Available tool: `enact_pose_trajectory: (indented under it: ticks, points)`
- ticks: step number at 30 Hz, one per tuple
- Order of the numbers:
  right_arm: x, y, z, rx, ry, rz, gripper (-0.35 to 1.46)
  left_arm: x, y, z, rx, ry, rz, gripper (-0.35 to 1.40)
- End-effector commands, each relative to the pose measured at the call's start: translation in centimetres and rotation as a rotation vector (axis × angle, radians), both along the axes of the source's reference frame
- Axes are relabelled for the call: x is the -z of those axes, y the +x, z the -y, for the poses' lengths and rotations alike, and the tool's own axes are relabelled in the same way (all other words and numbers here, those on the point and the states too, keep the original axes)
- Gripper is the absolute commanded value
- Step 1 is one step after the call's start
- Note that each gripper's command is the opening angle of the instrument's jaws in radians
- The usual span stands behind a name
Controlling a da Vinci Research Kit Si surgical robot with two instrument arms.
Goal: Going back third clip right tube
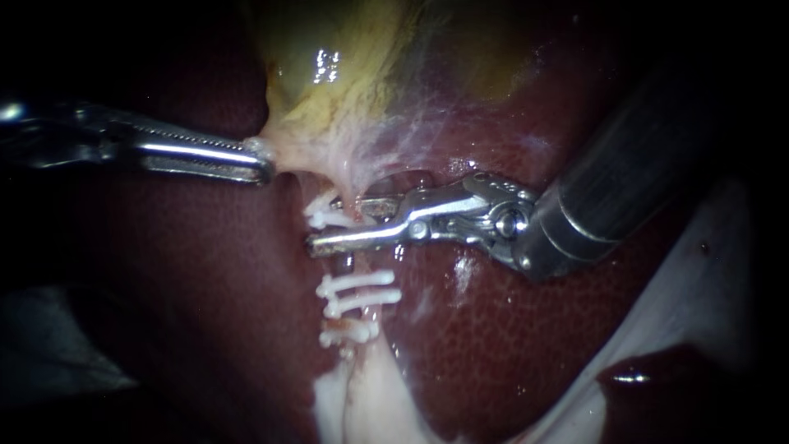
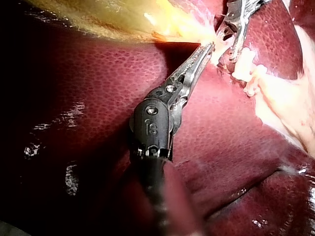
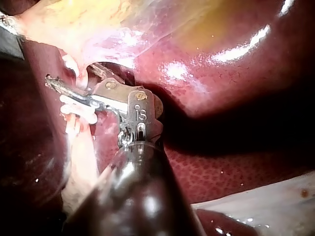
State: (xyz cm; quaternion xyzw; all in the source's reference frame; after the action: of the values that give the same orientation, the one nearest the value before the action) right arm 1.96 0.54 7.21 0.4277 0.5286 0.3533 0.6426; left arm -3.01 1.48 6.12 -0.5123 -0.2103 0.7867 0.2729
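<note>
Endoscope, left instrument [image 1: 261,160]: I hold its jaws clamped together on the edge of the gallbladder [image 1: 329,90].
Endoscope, right instrument [image 1: 337,222]: jaws narrowly parted and gripping nothing. The tube [image 1: 348,265] passes through the gap.
Endoscope, upper clip [image 1: 323,216]: white, at the right jaw tips.
Endoscope, lower clips [image 1: 359,292]: stacked on the tube just beyond the lower jaw.
Left wrist view: jaws pinch pale gallbladder tissue, with the liver [image 2: 98,83] beside them.
Right wrist view: jaws apart, with a white clip just beside the longer jaw.
</note>
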Motion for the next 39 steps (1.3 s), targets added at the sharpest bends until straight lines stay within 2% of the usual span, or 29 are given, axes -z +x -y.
enact_pose_trajectory:
  ticks: [1, 9, 16, 20, 22, 26, 31, 39]
  points:
    - [-0.01, 0.00, 0.00, 0.001, 0.014, 0.001, 0.50, 0.00, 0.00, 0.00, -0.001, 0.000, 0.000, -0.35]
    - [-0.15, -0.04, 0.09, 0.020, 0.102, 0.004, 0.50, 0.00, 0.00, 0.00, -0.001, 0.000, 0.000, -0.35]
    - [-0.12, -0.10, 0.12, 0.031, 0.084, 0.006, 0.50, 0.00, 0.00, 0.00, -0.001, 0.000, 0.000, -0.35]
    - [0.07, -0.18, 0.13, 0.083, -0.131, 0.043, 0.50, 0.00, 0.01, 0.00, -0.001, 0.000, 0.001, -0.35]
    - [0.20, -0.24, 0.13, 0.094, -0.224, 0.050, 0.50, 0.00, 0.01, 0.00, -0.001, 0.000, 0.001, -0.35]
    - [0.42, -0.40, 0.08, 0.086, -0.337, 0.044, 0.50, 0.00, 0.01, 0.00, -0.001, 0.000, 0.001, -0.35]
    - [0.58, -0.64, 0.04, 0.095, -0.474, 0.048, 0.50, 0.00, 0.02, 0.00, -0.002, 0.000, 0.001, -0.35]
    - [0.90, -1.05, 0.11, 0.161, -0.712, 0.063, 0.50, 0.02, 0.05, 0.00, -0.001, 0.000, 0.001, -0.35]
